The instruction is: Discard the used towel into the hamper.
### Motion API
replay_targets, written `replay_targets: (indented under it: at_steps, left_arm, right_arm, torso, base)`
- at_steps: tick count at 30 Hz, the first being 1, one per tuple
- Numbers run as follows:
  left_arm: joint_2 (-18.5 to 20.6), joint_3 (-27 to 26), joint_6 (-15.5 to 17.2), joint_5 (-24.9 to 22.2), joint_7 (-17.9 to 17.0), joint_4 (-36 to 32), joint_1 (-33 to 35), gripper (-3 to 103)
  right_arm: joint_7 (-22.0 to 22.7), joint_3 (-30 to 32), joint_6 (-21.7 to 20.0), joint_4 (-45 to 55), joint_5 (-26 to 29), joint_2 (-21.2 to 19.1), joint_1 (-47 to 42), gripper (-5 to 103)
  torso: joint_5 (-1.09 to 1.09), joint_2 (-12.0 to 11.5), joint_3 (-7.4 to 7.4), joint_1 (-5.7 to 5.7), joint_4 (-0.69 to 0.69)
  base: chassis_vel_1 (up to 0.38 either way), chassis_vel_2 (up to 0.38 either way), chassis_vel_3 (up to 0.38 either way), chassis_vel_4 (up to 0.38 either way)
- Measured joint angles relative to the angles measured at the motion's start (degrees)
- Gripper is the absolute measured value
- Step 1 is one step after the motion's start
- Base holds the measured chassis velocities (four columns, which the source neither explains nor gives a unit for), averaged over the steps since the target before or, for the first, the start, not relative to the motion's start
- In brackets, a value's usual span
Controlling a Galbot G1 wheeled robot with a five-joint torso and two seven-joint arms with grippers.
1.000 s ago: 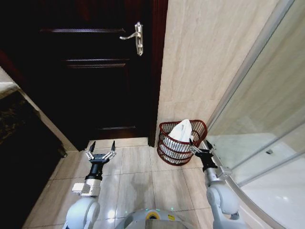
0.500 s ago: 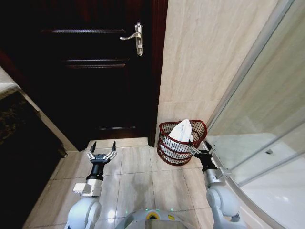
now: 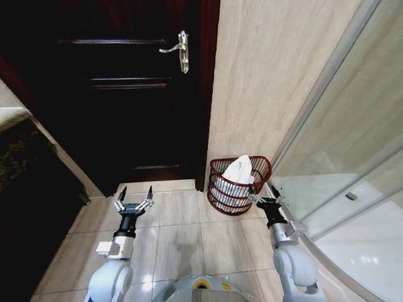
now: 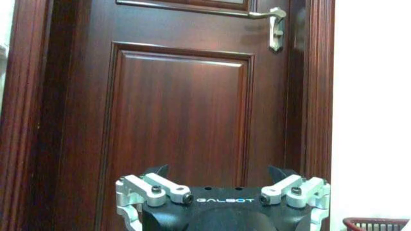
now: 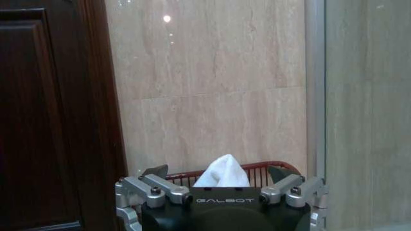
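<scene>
The towel (image 3: 238,170) is sitting in the hamper (image 3: 220,187). The right gripper (image 3: 264,200) is hovering beside it, jaws spread; the left gripper (image 3: 133,198), jaws spread, is facing the door (image 3: 119,94).

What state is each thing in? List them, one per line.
Towel: white, inside the hamper, peak sticking up above the rim.
Hamper: upright on the floor in the corner by the wall.
Door: shut, lever handle level.
Left end effector: open, empty, over the floor tiles.
Right end effector: open, empty, just in front of the hamper.
</scene>
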Motion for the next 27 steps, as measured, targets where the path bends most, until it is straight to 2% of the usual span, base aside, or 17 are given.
replay_targets:
  at_steps: [27]
  left_arm:
    - [-0.2,-0.3,-0.5,-0.4,0.0,0.1,0.0,100]
  right_arm:
    - [-0.2,-0.3,-0.2,1.4,-0.5,-0.3,-1.0,100]
  torso:
    - [0.0,0.0,0.04,0.0,0.0]
  base:
    - [0.054,-0.055,-0.06,0.052]
